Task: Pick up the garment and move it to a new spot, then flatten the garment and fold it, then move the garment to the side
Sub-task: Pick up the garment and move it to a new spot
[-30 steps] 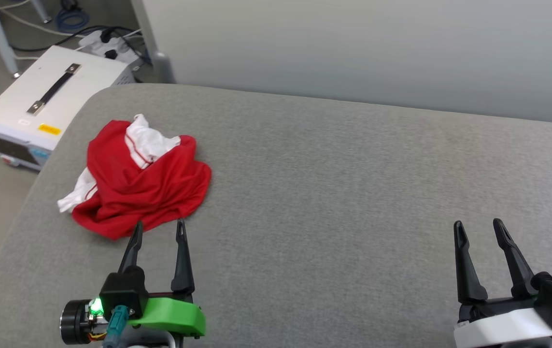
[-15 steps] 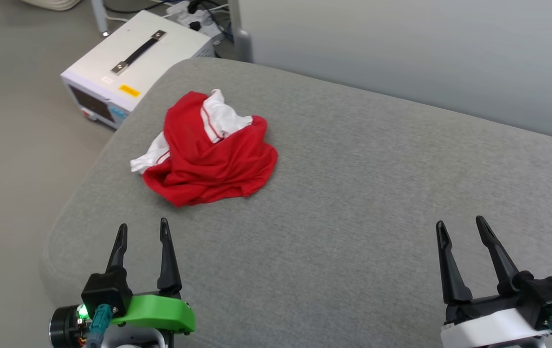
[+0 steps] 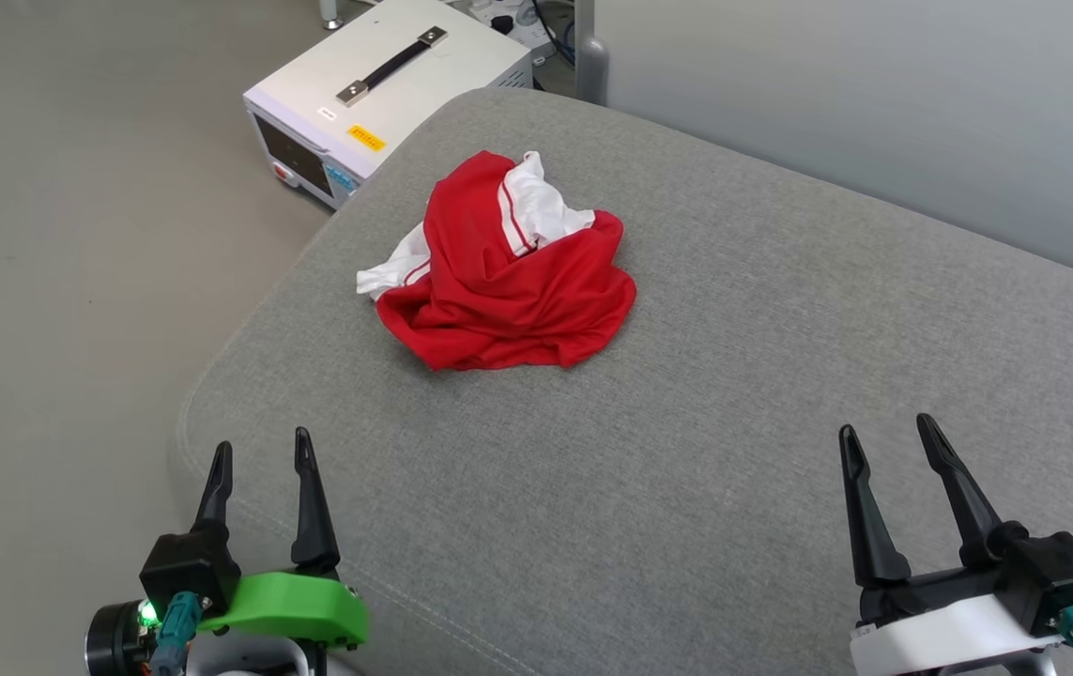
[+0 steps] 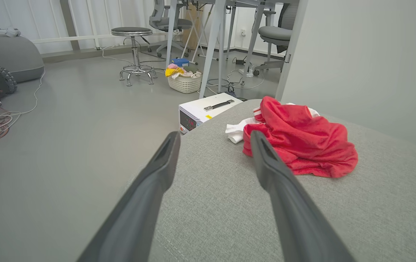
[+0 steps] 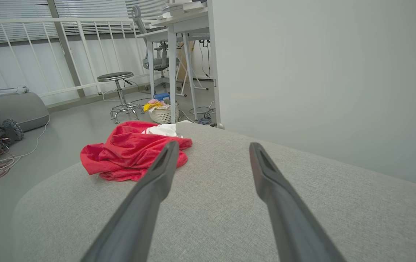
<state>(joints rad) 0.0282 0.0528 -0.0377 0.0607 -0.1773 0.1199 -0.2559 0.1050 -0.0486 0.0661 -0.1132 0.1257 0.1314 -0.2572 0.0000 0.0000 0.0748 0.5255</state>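
Starting at the left: bare grey floor (image 3: 76, 235), and on it a white box (image 3: 405, 84) with a black handle on top, just beside the far-left corner of the grey pad (image 3: 733, 488). At the pad's near-left corner hangs the left pincer (image 3: 261, 441), jaws spread wide, fingers pointing away from the robot, nothing between them, touching nothing. Further in lies the garment (image 3: 508, 282), on the pad's left part toward the far edge, well apart from both pincers: a bunched red heap, not spread out. One white sleeve end pokes leftward toward the pad's left edge; a second white patch with a red stripe sits on the far side, toward the wall. The heap reads somewhat wider across than deep, but it is too crumpled to tell a true long axis. Over the pad's near-right part, the right pincer (image 3: 885, 427): jaws equally wide, empty, fingers leaning slightly leftward. Pale wall (image 3: 874, 94) behind.
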